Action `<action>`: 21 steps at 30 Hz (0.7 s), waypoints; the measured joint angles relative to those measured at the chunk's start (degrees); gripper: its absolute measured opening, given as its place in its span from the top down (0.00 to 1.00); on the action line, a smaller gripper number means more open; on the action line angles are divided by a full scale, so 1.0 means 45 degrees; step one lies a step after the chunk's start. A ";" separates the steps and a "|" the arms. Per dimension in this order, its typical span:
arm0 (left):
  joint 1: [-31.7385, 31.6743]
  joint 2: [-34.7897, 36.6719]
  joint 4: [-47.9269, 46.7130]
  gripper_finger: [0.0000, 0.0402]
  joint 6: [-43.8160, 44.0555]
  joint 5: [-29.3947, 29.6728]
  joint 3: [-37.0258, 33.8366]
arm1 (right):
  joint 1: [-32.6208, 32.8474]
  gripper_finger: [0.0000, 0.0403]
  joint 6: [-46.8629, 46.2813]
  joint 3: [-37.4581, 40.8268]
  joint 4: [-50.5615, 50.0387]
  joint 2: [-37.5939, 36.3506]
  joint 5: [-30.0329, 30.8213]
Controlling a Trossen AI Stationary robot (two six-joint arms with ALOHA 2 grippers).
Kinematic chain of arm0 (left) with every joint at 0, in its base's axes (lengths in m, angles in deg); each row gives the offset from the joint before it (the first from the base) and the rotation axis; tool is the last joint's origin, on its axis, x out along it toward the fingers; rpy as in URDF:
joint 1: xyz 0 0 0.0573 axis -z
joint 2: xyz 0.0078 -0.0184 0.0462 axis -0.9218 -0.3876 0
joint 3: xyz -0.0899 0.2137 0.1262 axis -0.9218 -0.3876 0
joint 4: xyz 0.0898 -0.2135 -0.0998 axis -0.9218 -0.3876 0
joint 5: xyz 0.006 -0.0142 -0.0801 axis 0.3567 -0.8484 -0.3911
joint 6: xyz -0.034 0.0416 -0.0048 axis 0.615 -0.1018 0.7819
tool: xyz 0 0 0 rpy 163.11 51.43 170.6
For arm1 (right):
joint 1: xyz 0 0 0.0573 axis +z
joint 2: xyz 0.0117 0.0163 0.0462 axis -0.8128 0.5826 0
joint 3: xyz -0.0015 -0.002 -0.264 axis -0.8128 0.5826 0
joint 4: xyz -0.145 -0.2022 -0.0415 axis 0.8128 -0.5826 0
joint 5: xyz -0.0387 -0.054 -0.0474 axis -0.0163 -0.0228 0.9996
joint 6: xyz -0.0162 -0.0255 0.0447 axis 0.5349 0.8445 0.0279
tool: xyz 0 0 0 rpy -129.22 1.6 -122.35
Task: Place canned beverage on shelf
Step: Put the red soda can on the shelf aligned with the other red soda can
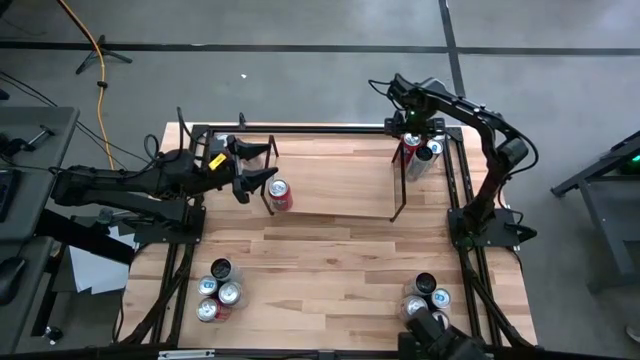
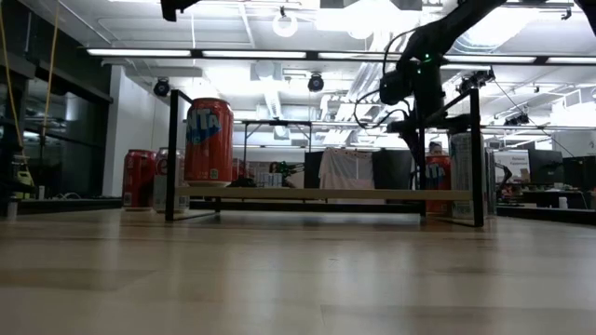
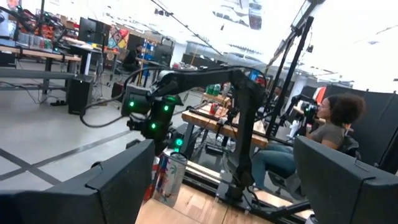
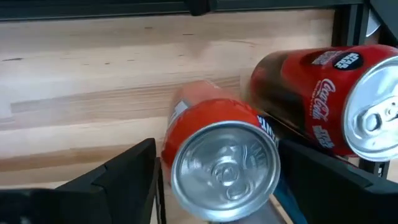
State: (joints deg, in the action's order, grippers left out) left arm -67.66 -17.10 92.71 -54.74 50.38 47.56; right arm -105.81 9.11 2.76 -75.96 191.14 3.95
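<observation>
Orange-red can (image 1: 280,194) — one, upright on the light wooden top of the shelf (image 1: 335,213), at the shelf's left end. I read it as already placed, which would explain why my left gripper (image 1: 258,166) sits just beside it toward the worktop's far-left corner, fingers spread wide and holding nothing.

Shelf — one, thin black rods, set along the far edge of the worktop (image 1: 330,260), with the rest of its top bare.

Right gripper (image 1: 414,133) — hanging over the far-right corner, above the shelf's right end. Fingers wide apart, straddling an orange can (image 4: 219,158) seen top-on in the wrist view, not closed on it as far as I can tell. My judgement: this is the next can to go up, and the fingers are lined up either side of it for the pick.

Cans at the far-right corner — I count two clearly, the orange one and a dark red cola can (image 4: 323,102) touching it; the high view hints at another but I cannot be sure.

Spare cans, near-left corner (image 1: 217,290) — four, bunched upright, waiting stock.

Spare cans, near-right corner (image 1: 427,298) — about four, partly hidden by a dark arm part at the near edge.

Person (image 3: 314,140) — one, seated beyond the worktop, clear of both arms.
</observation>
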 joint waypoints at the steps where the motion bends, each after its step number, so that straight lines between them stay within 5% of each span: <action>1: 0.0000 0.0000 -0.0007 0.16 0.0002 0.0009 0.0000 | -0.0003 0.20 0.0000 0.0000 0.0003 0.0090 0.0003; 21: 0.0000 -0.0005 0.0006 0.16 0.0000 0.0029 0.0000 | 0.0247 0.32 0.1043 -0.0019 0.0236 0.0339 0.0312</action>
State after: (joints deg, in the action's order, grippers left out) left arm -67.66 -17.12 92.74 -54.74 50.51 47.56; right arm -104.70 13.80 2.68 -74.90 192.67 5.35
